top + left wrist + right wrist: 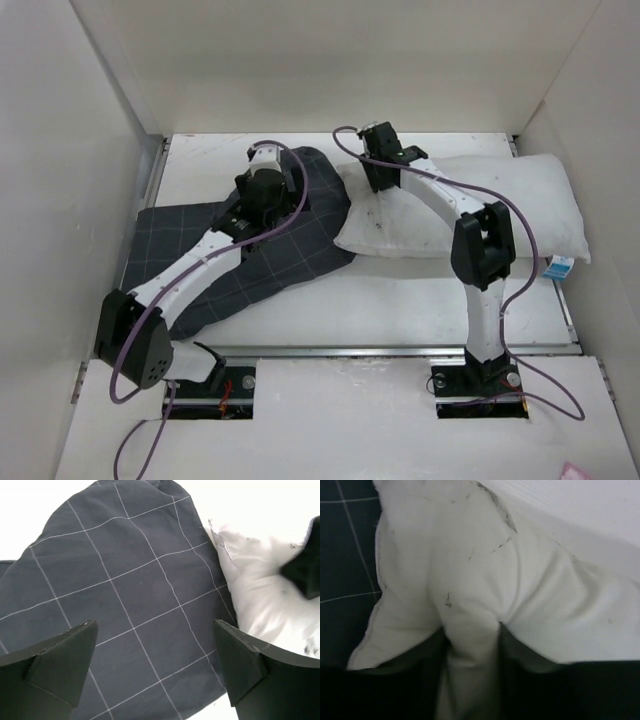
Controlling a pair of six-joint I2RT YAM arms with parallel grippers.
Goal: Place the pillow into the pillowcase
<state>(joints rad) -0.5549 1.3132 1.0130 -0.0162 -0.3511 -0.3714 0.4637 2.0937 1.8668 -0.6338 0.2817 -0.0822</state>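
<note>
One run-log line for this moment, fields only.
left gripper: open, above pillowcase | right gripper: pinching pillow end nearest pillowcase | pillow: not yet inside, lying beside pillowcase

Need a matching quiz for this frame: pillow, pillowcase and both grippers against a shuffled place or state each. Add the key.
Things:
1. pillow
2. pillowcase
3. left gripper
4. right gripper

Place or state:
A. open, over the dark grid-check fabric
B. white, on the right half of the table
C. closed on a fold of white fabric
D. dark grey, on the left half of the table

Pairs: 1-B, 2-D, 3-A, 4-C
</note>
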